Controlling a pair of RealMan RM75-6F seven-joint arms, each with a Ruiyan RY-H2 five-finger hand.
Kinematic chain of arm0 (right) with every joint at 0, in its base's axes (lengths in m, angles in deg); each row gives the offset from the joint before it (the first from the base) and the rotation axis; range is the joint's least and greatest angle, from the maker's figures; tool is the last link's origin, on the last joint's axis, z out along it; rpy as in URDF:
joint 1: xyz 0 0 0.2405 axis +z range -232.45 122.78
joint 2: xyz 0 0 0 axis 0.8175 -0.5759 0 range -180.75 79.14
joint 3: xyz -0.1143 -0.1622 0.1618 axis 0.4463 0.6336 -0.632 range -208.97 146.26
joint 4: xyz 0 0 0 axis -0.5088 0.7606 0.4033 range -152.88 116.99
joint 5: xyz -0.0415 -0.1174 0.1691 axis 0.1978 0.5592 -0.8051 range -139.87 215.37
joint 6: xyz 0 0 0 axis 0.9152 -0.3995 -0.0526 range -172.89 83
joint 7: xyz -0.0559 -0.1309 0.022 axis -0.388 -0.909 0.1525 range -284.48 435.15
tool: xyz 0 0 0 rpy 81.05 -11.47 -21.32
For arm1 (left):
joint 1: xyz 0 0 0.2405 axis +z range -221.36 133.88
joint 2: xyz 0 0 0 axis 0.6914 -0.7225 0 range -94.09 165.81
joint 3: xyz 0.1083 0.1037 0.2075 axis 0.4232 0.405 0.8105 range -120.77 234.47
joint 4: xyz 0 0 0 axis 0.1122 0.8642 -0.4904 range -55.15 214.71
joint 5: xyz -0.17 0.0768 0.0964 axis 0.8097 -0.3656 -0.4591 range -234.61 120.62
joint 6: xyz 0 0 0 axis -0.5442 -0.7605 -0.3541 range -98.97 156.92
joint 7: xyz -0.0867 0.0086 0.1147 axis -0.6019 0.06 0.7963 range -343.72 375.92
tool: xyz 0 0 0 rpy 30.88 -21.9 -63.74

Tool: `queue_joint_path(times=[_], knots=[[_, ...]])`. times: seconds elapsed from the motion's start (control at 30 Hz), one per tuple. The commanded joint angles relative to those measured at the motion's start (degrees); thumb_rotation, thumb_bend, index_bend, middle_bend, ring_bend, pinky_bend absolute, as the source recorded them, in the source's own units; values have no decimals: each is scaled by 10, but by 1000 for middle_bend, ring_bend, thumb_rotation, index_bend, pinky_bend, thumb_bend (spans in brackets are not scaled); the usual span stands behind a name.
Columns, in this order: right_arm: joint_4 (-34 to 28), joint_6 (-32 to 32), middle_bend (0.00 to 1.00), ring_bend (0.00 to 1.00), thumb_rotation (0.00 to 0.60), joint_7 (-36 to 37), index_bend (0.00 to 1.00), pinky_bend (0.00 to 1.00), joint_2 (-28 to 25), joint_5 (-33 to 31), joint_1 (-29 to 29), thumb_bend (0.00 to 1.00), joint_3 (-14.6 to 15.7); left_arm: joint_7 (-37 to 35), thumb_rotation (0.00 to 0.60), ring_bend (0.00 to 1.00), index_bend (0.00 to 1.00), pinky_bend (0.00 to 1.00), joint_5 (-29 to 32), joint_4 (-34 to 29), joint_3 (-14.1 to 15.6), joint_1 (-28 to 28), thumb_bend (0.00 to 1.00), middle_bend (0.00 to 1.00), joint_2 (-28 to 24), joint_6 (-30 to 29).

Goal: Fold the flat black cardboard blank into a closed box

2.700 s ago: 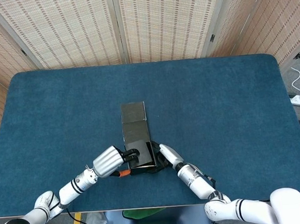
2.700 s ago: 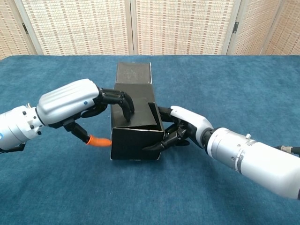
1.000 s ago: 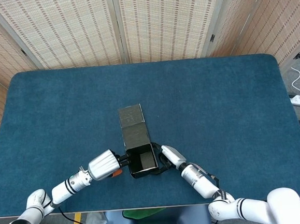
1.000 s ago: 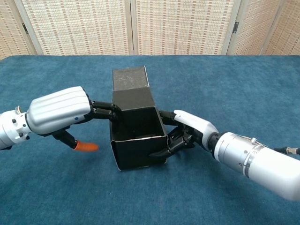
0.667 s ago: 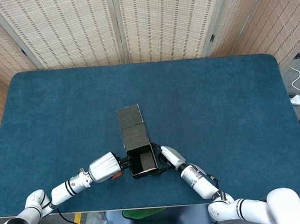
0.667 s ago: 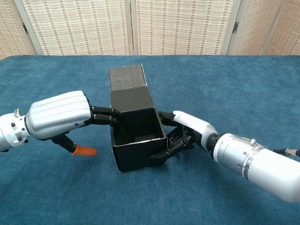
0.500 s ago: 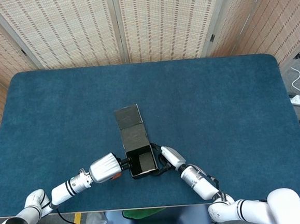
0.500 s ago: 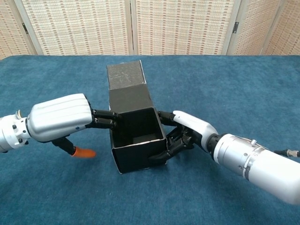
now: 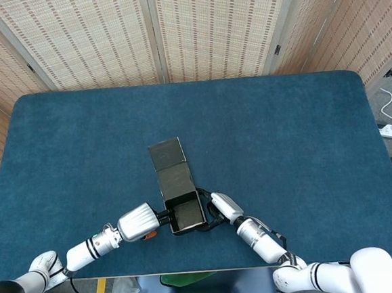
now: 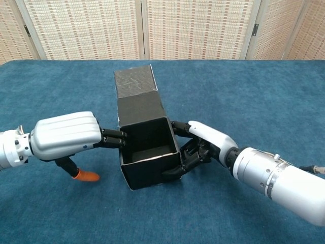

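— Where is our half-folded black cardboard box?

— Near the table's front edge, open-topped, lid panel trailing away from us. Our left hand touches its left wall; whether those fingers grasp, we cannot tell. Our right hand grips the right wall.

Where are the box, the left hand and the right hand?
box [image 10: 153,171], chest view, front wall below the open top.
left hand [image 10: 66,135], chest view, ribbed silver back of the hand.
right hand [image 10: 208,136], chest view, white back of the hand.
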Motion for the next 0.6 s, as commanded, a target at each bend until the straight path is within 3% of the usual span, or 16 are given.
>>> queue_joint_path(times=[0.03,0.3,0.4,0.6], knots=[[-1,0,506,796,600,0,432,1000,0,0,0,265,0,11,600,883,358,1000,2,-19,-1,-4,233,347,-9,15],[-3,2,506,796,600,0,432,1000,0,0,0,265,1,30,600,883,378,1000,4,-28,-5,-7,233,347,-6,41],[-4,2,506,796,600,1,432,1000,0,0,0,265,1,37,600,883,439,1000,-2,-21,-6,-7,232,373,-1,36],[-7,-2,507,796,600,2,432,1000,-1,0,-3,266,1,14,600,892,628,1000,-9,11,-11,-2,233,535,17,3]])
